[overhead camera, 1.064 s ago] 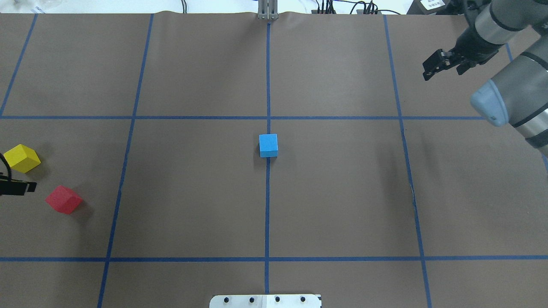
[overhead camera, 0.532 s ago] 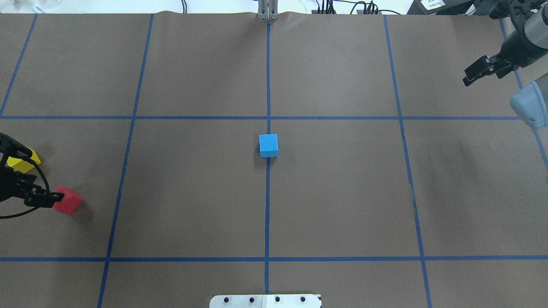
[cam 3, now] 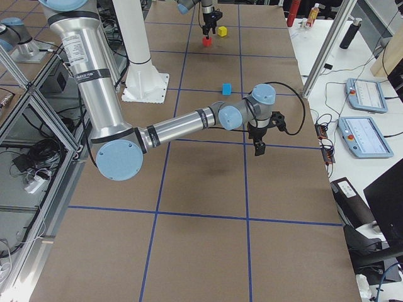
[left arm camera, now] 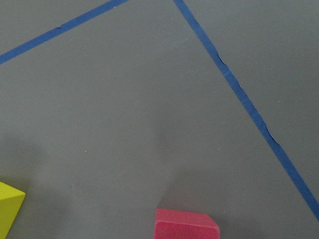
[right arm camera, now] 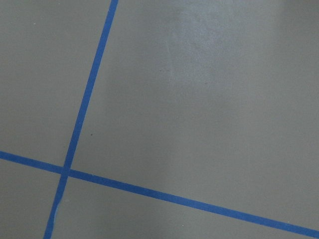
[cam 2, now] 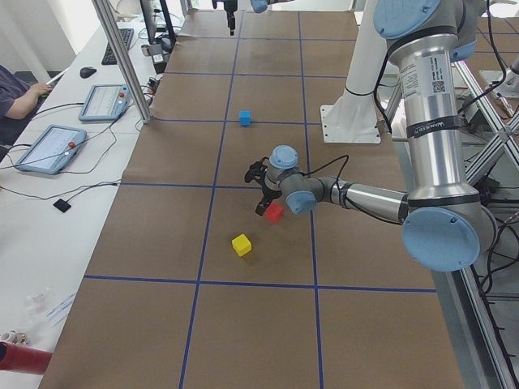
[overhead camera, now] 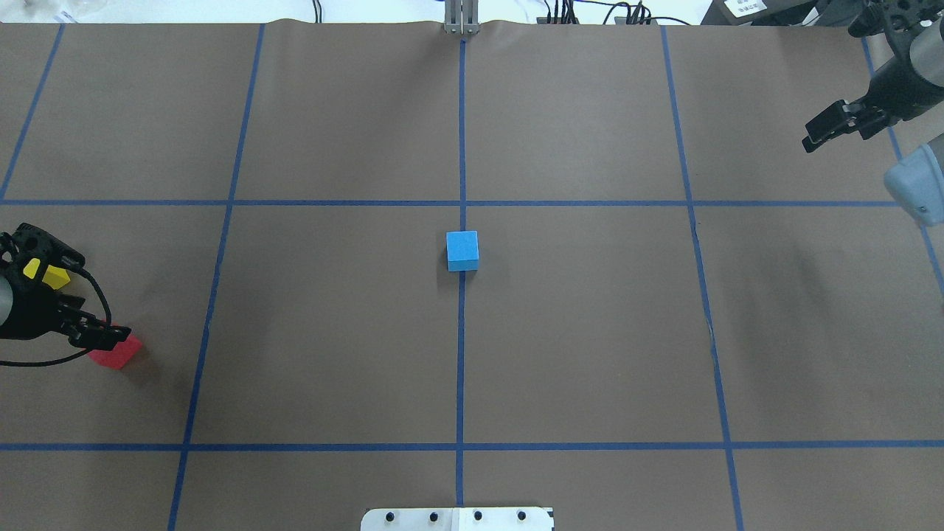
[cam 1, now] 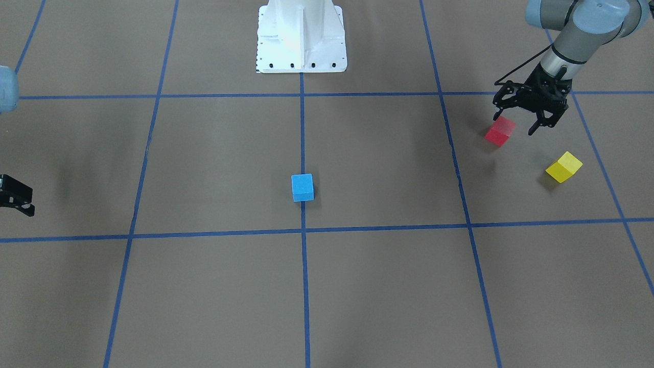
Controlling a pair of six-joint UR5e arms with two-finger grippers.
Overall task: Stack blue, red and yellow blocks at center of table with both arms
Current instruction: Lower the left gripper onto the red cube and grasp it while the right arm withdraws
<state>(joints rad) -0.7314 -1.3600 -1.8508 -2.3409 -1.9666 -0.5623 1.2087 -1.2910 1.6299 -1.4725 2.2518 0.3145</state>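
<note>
Under the left gripper (cam 1: pixel 514 126), toward its robot-side finger, the red block (cam 1: pixel 499 131) lies flat on the table (cam 1: pixel 204 286). The jaws are spread wide and grip nothing. The left wrist view shows the block only at its bottom edge and shows no fingers, so I judge the tool to be above the block and not yet astride it; its exact height cannot be told. The wide opening suits a block that sits turned relative to the tape lines (overhead camera: pixel 462 147), as it leaves margin on both faces.

Just beyond the same gripper, on its outer side, the yellow block (cam 1: pixel 563 167) sits apart from the red one. The gap looks sufficient for a finger to come down between them, though a careless descent could nudge either block.

Well away from this tool, toward the middle of the table, the blue block (cam 1: pixel 302 187) rests on the centre tape line. It is evidently the base of the stack, with nothing on top of it. That placement explains why the red block is being addressed now: it is the second tier.

The right gripper (overhead camera: pixel 826 133) hangs at the far opposite side with its fingers parted and empty, no block near it. I judge it to be parked clear of the centre so the left arm has free passage.
</note>
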